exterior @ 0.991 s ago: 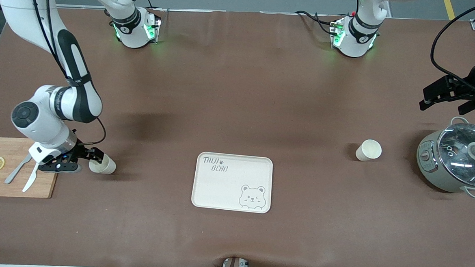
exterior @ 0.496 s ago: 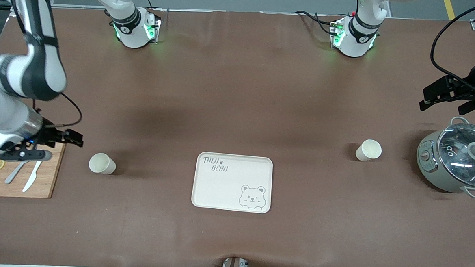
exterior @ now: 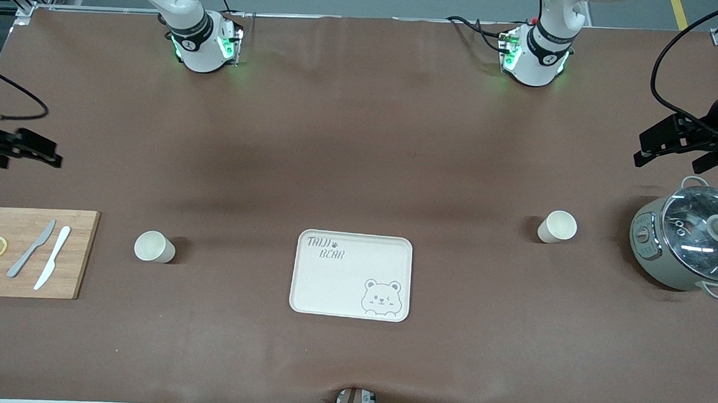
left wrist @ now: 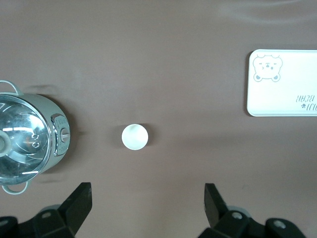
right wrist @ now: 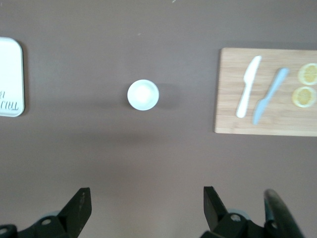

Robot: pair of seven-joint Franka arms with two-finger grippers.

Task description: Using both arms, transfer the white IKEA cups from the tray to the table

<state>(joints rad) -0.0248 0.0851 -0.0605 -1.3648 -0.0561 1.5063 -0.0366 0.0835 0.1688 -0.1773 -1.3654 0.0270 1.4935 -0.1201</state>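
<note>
Two white IKEA cups stand upright on the brown table. One cup [exterior: 154, 247] stands between the cutting board and the tray; it also shows in the right wrist view [right wrist: 143, 94]. The other cup [exterior: 557, 226] stands beside the grey pot; it also shows in the left wrist view [left wrist: 134, 137]. My right gripper [exterior: 53, 152] is open and empty, high over the table at the right arm's end. My left gripper [exterior: 641, 150] is open and empty, high over the table at the left arm's end, near the pot. Both show open in the wrist views [right wrist: 147, 206] [left wrist: 147, 203].
A cream bear-printed tray [exterior: 351, 275] lies between the cups, nearer the front camera. A grey pot with a glass lid [exterior: 692, 243] stands at the left arm's end. A wooden cutting board [exterior: 76, 254] with two knives and lemon slices lies at the right arm's end.
My right gripper has let go of the cup by the cutting board, risen and drawn away toward the right arm's end. That cup stays upright. The left arm has not moved.
</note>
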